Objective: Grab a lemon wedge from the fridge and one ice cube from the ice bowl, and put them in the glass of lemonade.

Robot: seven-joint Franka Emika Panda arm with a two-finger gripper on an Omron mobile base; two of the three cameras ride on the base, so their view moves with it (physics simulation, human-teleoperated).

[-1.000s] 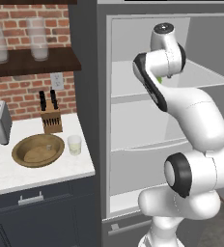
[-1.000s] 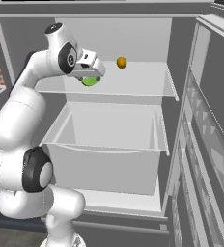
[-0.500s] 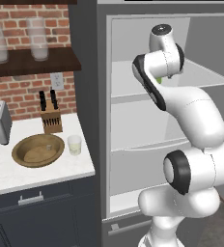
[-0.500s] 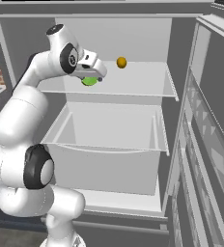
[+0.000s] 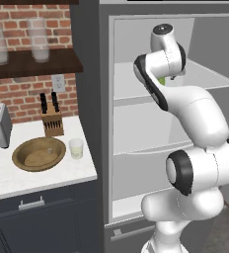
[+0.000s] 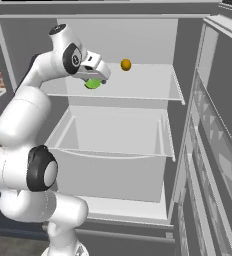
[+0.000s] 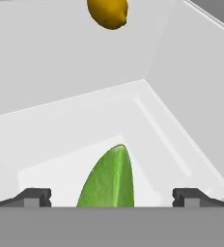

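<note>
arm: white, with dark joints; rises from the base in a tall arch, folds at the elbow and reaches forward and up
wrist: bent, so the hand slants forward and slightly down
gripper (image 6: 102, 79): at upper-shelf height, on the left side of the right base view
jaws: spread wide, nothing clamped between them
fingertips (image 7: 34, 197): two small dark tips low in the hand view, one at the left and one at the right, well apart
</note>
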